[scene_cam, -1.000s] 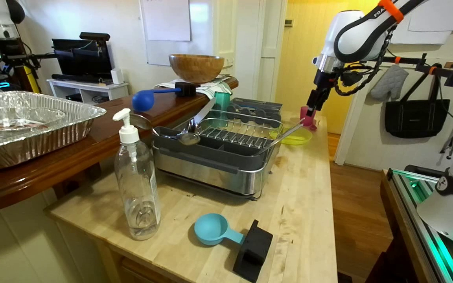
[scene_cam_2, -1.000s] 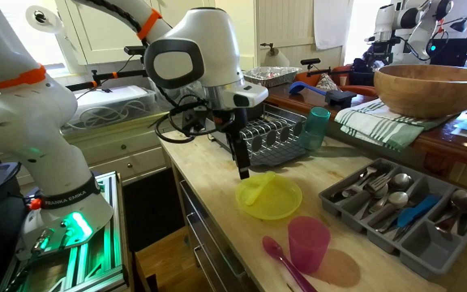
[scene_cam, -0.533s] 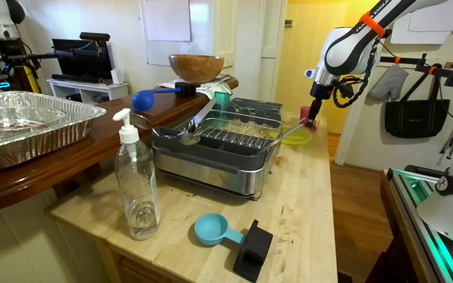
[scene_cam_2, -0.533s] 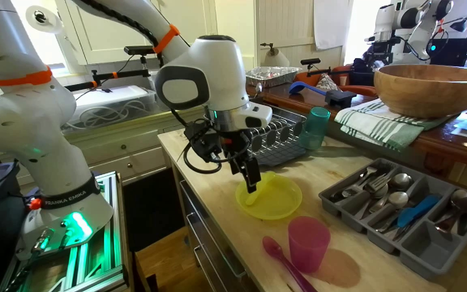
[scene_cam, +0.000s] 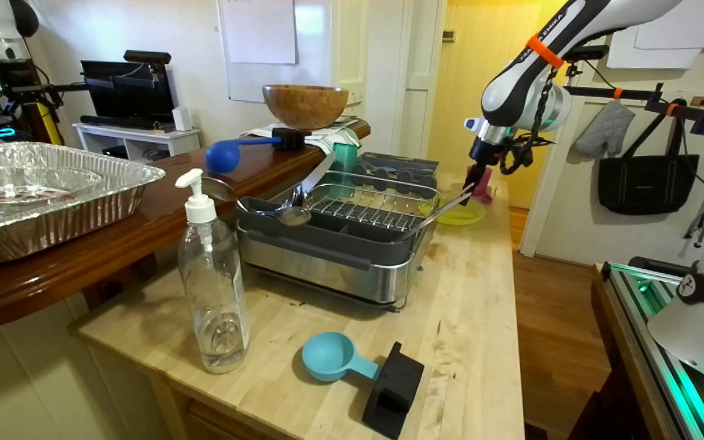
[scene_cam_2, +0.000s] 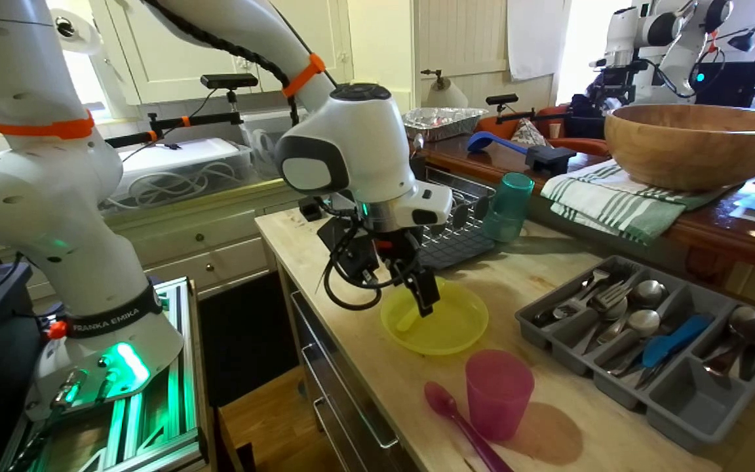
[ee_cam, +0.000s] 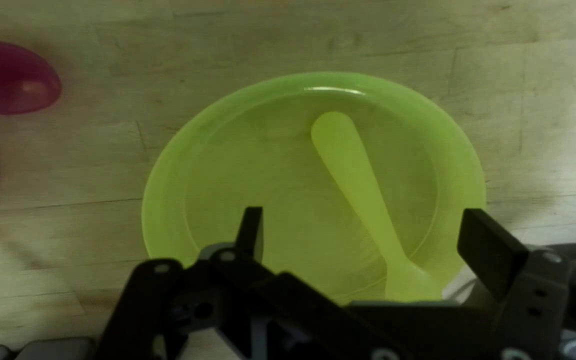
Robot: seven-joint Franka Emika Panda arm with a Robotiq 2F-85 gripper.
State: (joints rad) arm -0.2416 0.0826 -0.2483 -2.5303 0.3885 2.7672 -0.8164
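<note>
Wrist view: plate rim, tool agape

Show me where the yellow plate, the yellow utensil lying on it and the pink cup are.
Yellow plate (ee_cam: pixel 293 185): in the wrist view, on its bare inner surface.
Yellow utensil (ee_cam: pixel 366 200): in the wrist view, midway along its length.
Pink cup (scene_cam_2: pixel 499 396): in an exterior view, on its side wall.

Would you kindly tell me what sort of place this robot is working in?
It looks like a kitchen, perhaps one set up as a robot lab: there are a dish rack, a cutlery tray and a second robot arm in the background.
</note>
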